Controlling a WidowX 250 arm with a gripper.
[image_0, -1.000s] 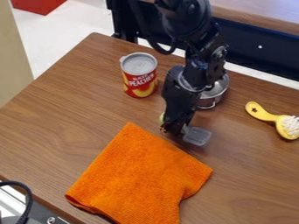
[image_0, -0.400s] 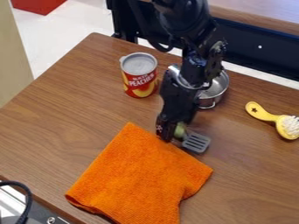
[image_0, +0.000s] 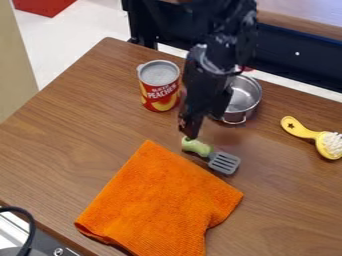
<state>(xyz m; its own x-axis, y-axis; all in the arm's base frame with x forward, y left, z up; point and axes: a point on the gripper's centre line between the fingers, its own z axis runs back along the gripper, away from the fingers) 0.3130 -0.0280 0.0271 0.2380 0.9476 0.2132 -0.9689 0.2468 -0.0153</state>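
Pot: your black robot arm (image_0: 224, 55) hides the left part of the round silver metal pot (image_0: 246, 97).
Handle tip: your black two-finger gripper (image_0: 192, 134) overlaps the green-handled grey slotted spatula (image_0: 212, 154) (contact, you can't tell).
Cloth: the bottom edge crops your orange square cloth (image_0: 157, 200).
Brush: the right edge clips your yellow-handled, white-bristled brush (image_0: 319, 139).

Has a short, rounded, pale green handle and a flat grey head with dark slots: a spatula (image_0: 212, 155). Lies at a slant along the upper right edge of the orange cloth (image_0: 160, 195), just beside it, handle nearer the cloth's top corner, head towards its right corner.
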